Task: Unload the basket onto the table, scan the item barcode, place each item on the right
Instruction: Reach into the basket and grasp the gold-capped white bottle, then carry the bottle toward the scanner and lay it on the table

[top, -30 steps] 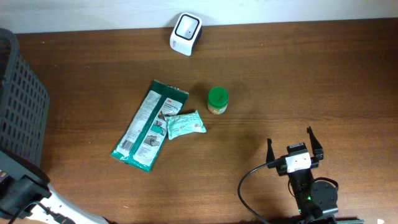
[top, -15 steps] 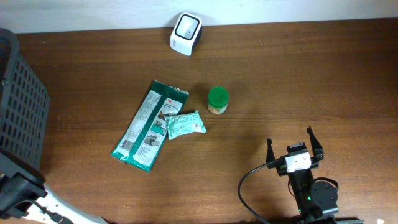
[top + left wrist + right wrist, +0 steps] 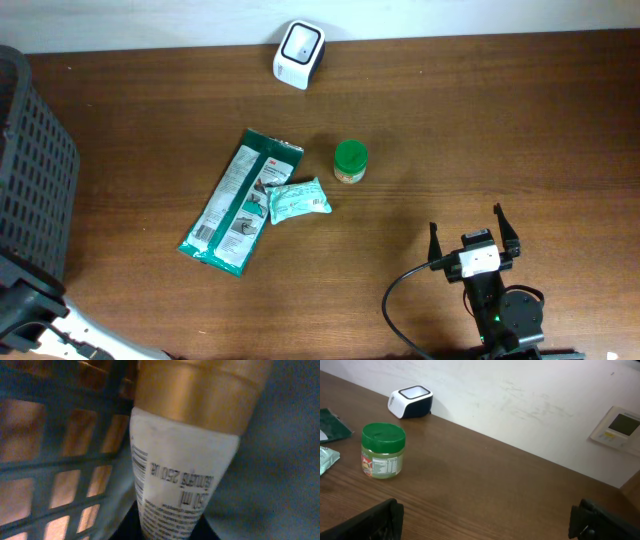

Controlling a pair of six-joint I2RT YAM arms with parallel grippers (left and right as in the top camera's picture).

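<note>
Wood table (image 3: 500, 120), basket (image 3: 30, 150) at 9 o'clock; only left wrist shows my left gripper (image 3: 167, 532), mostly cropped, clamping tube (image 3: 180, 485); right gripper (image 3: 474, 232) wide.

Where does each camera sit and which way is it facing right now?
Overhead: above the table, looking straight down; scanner, green-lidded jar, basket, right pincer near the bottom edge.
Left wrist: inside the basket, facing its grid; white tube between its dark fingers.
Right wrist: low over the table, facing the wall; its fingers in both lower corners.
Shared: overhead and right wrist both show jar and scanner.
</note>
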